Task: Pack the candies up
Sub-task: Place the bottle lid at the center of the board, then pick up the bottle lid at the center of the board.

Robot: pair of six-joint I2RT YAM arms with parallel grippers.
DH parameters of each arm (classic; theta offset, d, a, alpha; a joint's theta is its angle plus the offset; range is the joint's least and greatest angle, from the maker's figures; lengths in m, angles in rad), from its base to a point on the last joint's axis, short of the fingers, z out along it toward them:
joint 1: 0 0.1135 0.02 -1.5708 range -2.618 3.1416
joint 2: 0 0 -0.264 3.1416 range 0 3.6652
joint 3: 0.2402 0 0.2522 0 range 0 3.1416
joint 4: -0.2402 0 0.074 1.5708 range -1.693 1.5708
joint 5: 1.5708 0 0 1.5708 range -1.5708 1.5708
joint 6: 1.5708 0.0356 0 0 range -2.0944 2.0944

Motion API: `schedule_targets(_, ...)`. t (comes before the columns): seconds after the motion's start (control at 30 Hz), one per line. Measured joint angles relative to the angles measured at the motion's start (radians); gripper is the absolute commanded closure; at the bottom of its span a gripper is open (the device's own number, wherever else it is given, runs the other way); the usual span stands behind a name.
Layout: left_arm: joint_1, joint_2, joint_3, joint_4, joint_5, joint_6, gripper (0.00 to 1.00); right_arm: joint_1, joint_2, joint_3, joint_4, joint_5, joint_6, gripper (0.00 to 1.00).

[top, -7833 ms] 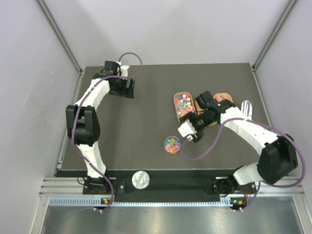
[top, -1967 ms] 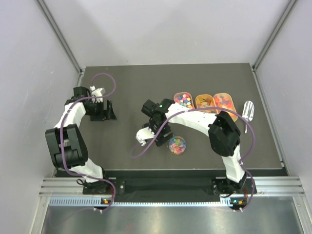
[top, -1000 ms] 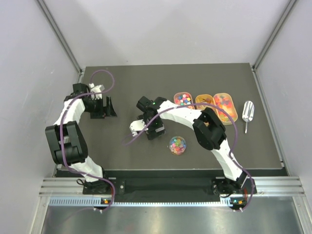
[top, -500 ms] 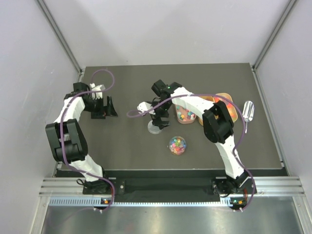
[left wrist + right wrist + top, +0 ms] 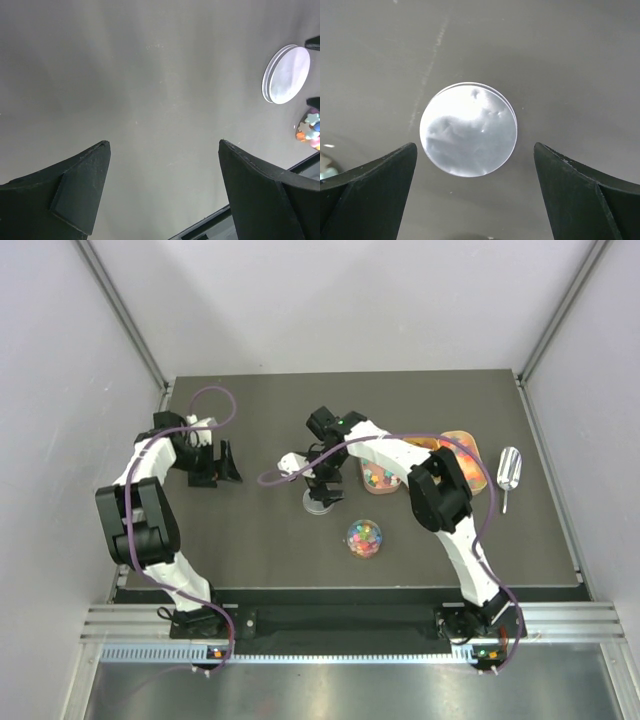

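Silver lid (image 5: pixel 468 129) now at table (image 5: pixel 450 540) ctr, under splayed right hand (image 5: pixel 475 150); left hand (image 5: pixel 164 144) splayed too.

Silver lid (image 5: pixel 318 503) flat on dark table (image 5: pixel 250 540), near clear jar (image 5: pixel 351 537); scoop (image 5: pixel 509 470) far right.

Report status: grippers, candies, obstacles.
Left gripper, jaws open, empty. Right gripper, jaws open above lid on table. Candies in uncovered jar. No obstruction seen.

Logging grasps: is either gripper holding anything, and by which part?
Nothing is held. The right gripper is open over the lid, which lies flat on the table, fingers clear of it; the left gripper is open too.
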Motion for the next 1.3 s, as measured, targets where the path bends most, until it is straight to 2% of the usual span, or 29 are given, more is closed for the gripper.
schedule_targets(0.27, 0.0, 0.015, 0.002, 0.0, -0.001, 0.0, 0.07, 0.021, 0.033, -0.001, 0.035, 0.053, -0.017, 0.0)
schedule_targets(1.0, 0.0, 0.066, 0.02, 0.011, 0.003, -0.008, 0.07, 0.039, 0.036, -0.047, 0.041, 0.076, -0.045, 0.0)
schedule_targets(1.17, 0.0, 0.066, 0.024, 0.013, 0.003, -0.008, 0.07, 0.039, 0.022, -0.074, 0.063, 0.074, -0.042, 0.13)
schedule_targets(1.3, 0.0, 0.066, 0.024, 0.013, 0.002, -0.008, 0.07, 0.04, -0.015, -0.131, 0.111, 0.086, -0.036, 0.18)
